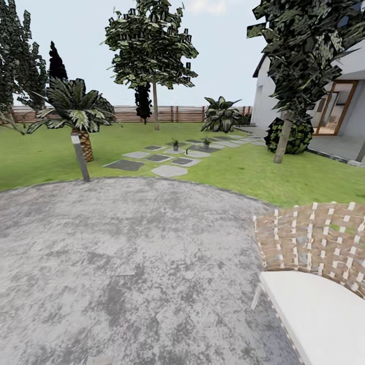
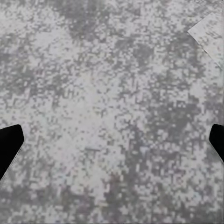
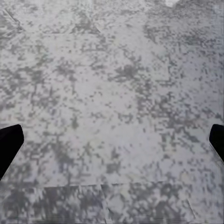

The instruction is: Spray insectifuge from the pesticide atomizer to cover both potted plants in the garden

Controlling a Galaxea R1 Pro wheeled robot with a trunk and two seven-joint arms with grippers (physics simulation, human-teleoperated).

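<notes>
Grippers idle over paving, garden targets far ahead

Your left gripper [image 2: 112, 144] hangs pointing down at the mottled grey paving [image 1: 126, 263], its two dark fingertips [image 2: 9, 147] showing at opposite edges of the left wrist view, wide apart with nothing between them. Your right gripper [image 3: 112, 144] sits in the same pose, fingertips [image 3: 9, 145] spread to the edges of its wrist view, jaws apart and empty over the same speckled ground.

From the head view, you face the garden [image 1: 243, 172] across the paved circle. The two potted plants [image 1: 175, 144] stand well away on the stepping stones [image 1: 169, 171]; the second one [image 1: 206, 142] is just to the right of the first. A small dark upright shape, likely the pesticide atomizer [image 1: 187, 151], stands between them on the stones; it is too small to tell for sure, and no label can be read on it.

A woven chair [image 1: 314, 243] with a white cushion sits near your right side. A brown slatted fence [image 1: 167, 113] closes the lawn behind, and a short palm [image 1: 76, 109] stands at the left edge of the paving.
</notes>
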